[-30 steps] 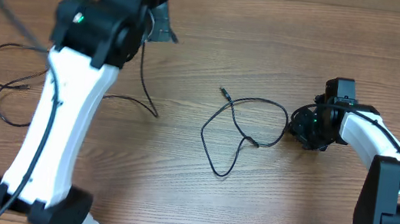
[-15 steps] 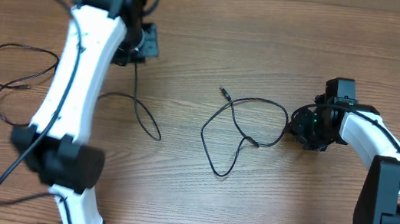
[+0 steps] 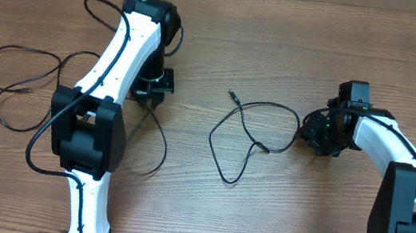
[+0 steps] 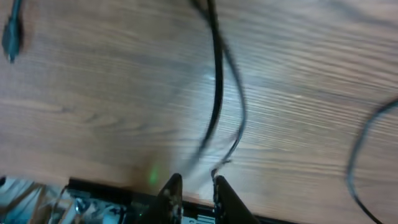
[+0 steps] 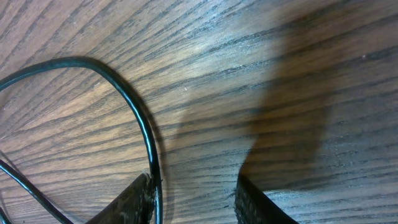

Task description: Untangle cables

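Thin black cables lie on the wood table. One loose loop (image 3: 250, 130) sits mid-table, its right end at my right gripper (image 3: 308, 134). In the right wrist view that gripper (image 5: 196, 193) is open, and the cable (image 5: 140, 118) runs along the inner face of its left finger (image 5: 134, 199). Another cable loops at the far left (image 3: 15, 79) and trails under the left arm to a curve (image 3: 163, 139). My left gripper (image 3: 152, 91) hangs low over that strand. In the left wrist view its tips (image 4: 194, 186) stand slightly apart, with the blurred cable (image 4: 216, 93) ending at the right fingertip.
A small plug end (image 4: 12, 34) lies at the top left of the left wrist view. The left arm (image 3: 108, 79) stretches across the left half of the table, and its own thick cable (image 3: 45, 127) arcs beside it. The right arm (image 3: 399, 190) fills the right edge.
The left arm has swung down and to the right, bringing its gripper lower, and its jaws have parted a little. The strand beneath it shifted toward me. The right arm has not moved.
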